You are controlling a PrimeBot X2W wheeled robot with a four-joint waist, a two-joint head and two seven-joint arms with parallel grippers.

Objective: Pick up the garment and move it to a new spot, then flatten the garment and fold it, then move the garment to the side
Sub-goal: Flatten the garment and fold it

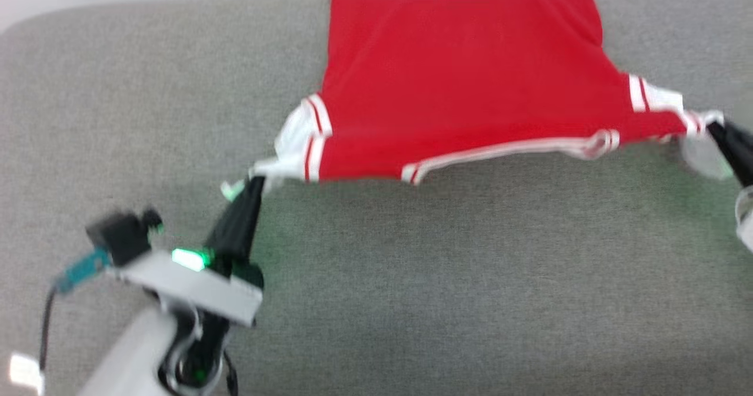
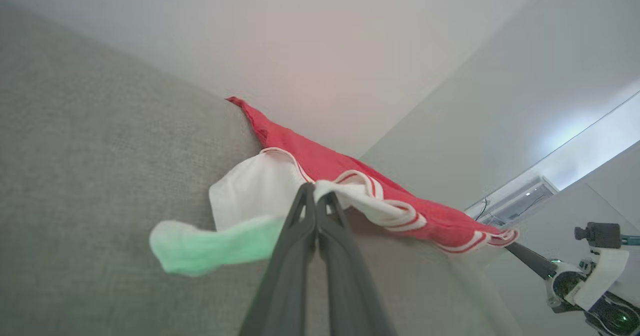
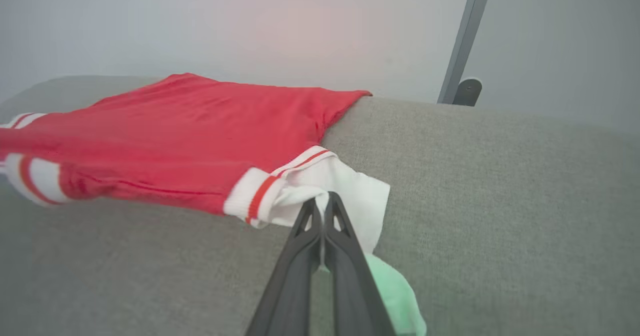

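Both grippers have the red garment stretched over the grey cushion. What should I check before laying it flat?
1. Left gripper shut on a white corner of the garment: ok.
2. Right gripper shut on the opposite white corner: ok.
3. Fabric spread between them, no big folds: ok.
4. Far hem well inside the grey cushion: not ok, it reaches the back edge.
5. Which face is up: cannot tell.

Grey cloth surface [image 1: 412,302]; the garment [image 1: 465,78] rests partly on it.
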